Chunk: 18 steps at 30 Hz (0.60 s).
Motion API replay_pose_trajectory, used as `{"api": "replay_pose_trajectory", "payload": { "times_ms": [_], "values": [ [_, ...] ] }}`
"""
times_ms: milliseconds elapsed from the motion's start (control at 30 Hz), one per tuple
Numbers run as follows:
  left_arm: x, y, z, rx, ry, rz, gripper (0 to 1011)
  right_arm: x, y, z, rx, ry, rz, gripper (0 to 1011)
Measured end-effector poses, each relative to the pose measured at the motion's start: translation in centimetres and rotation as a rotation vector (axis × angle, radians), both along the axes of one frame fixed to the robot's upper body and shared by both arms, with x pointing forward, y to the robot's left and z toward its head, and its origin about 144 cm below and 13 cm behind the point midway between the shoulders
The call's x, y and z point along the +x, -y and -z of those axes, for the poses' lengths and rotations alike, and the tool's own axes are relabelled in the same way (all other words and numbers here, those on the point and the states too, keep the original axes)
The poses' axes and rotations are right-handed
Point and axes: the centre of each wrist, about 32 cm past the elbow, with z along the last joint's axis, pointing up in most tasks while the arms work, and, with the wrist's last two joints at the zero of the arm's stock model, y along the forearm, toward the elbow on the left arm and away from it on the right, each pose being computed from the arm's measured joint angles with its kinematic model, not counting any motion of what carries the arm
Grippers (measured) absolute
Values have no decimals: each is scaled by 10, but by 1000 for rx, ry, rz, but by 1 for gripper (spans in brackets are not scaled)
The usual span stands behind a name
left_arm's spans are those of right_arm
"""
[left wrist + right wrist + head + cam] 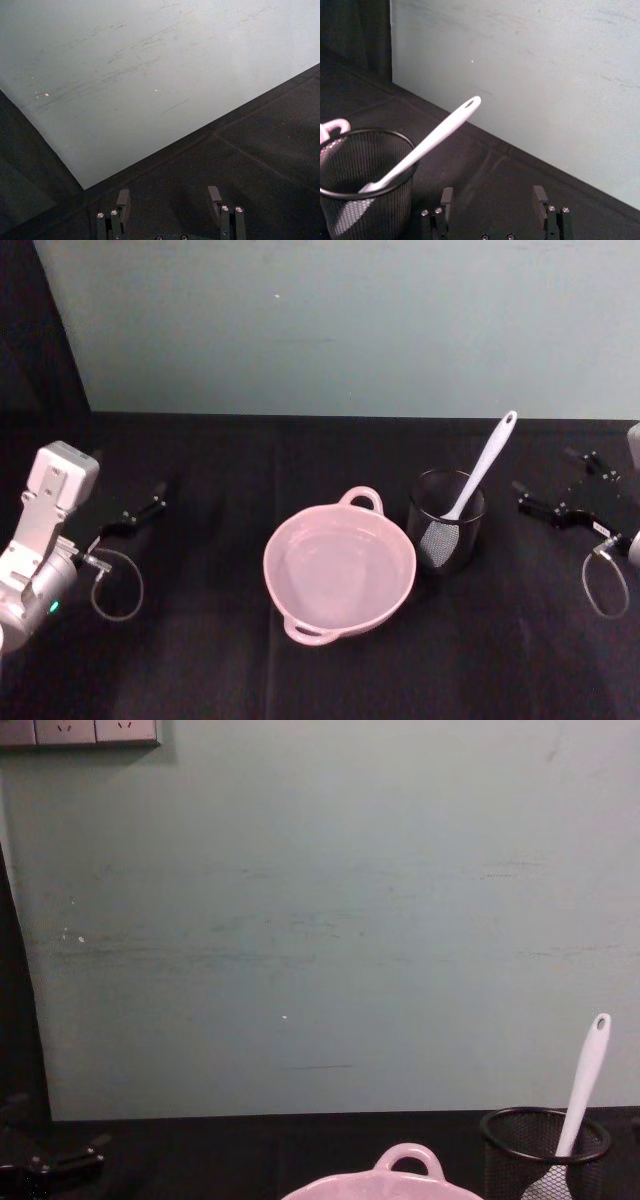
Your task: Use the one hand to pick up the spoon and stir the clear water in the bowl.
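The pale pink bowl (pixel 340 570) sits at the table's middle, its inside glossy, and its arched loop handle (pixel 408 1158) rises at the far rim. Just right of it stands a black wire-mesh cup (pixel 447 520). The white spoon (pixel 480 470) leans in that cup blade down, its holed handle end up and to the right. The spoon (pixel 435 140) and cup (pixel 365 185) lie ahead of and to one side of my right gripper (pixel 493 197), which is open and holds nothing. My right gripper (pixel 555 505) is at the table's right edge. My left gripper (pixel 169 200) is open and parked at the far left (pixel 140 508).
A black cloth (pixel 200 660) covers the table. A pale green wall (pixel 320 920) stands close behind it. Cable loops hang by both wrists, one on the left (pixel 120 590) and one on the right (pixel 605 585). A dark panel (pixel 40 330) borders the back left corner.
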Motion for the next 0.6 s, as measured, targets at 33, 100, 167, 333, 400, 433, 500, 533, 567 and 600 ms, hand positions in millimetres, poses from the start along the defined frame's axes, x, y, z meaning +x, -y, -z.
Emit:
{"api": "replay_pose_trajectory", "payload": {
  "times_ms": [33,100,167,333,400,433,500,533,567,600],
  "values": [
    [0,0,0,0,0,0,1005,1,1,2,-1,-7,1,1003],
    [0,0,0,0,0,0,1005,1,1,4,-4,-13,-1,1003],
    [0,0,0,0,0,0,1005,2,2,7,-4,-22,-4,1003],
    [0,0,0,0,0,0,1005,2,4,11,-4,-32,-6,1003],
    [0,0,0,0,0,0,1005,2,4,12,0,-34,-5,1003],
    [0,0,0,0,0,0,1005,2,4,12,1,-34,-5,1003],
    [0,0,0,0,0,0,1005,1,4,12,2,-36,-5,1003],
    [0,0,0,0,0,0,1005,1,4,12,2,-36,-5,1003],
    [0,0,0,0,0,0,1005,1,4,12,2,-36,-5,1003],
    [0,0,0,0,0,0,1005,1,4,12,2,-36,-5,1003]
  ]
}}
